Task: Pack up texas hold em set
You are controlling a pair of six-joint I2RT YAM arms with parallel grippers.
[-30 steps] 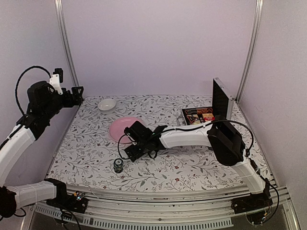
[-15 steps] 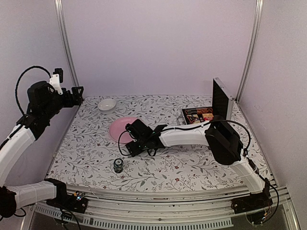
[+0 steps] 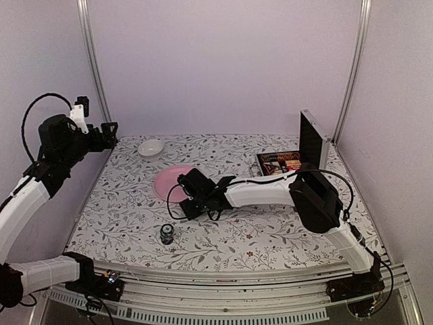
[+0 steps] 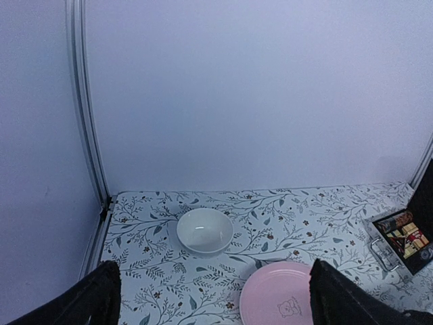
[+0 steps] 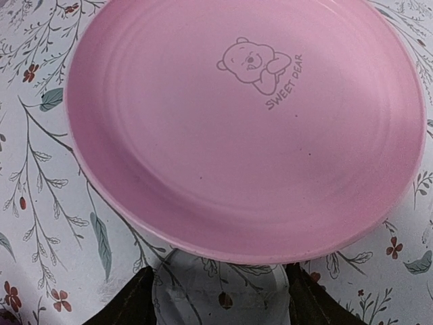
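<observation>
Right gripper (image 5: 218, 272): low over the counter (image 3: 270, 230), fingers apart. A pale see-through shape spans the gap, and I cannot tell whether it is gripped.
Left gripper (image 4: 213, 267): released, fingers spread wide, raised well clear with nothing between them.
Plate (image 5: 203, 135): just beyond the right fingertips, its near rim almost at them.
Chip stack (image 3: 166, 234): behind the right gripper, toward the arm bases, near but apart.
Case (image 3: 310, 141): well apart on the right gripper's far right, lid upright.
Risk: closing here could pinch or drag the plate rim, which is no part of the set.
Risk: pulling back low could knock the chip stack and scatter chips.
Count: one case, one loose chip stack, one plate, one bowl (image 4: 205, 230).
</observation>
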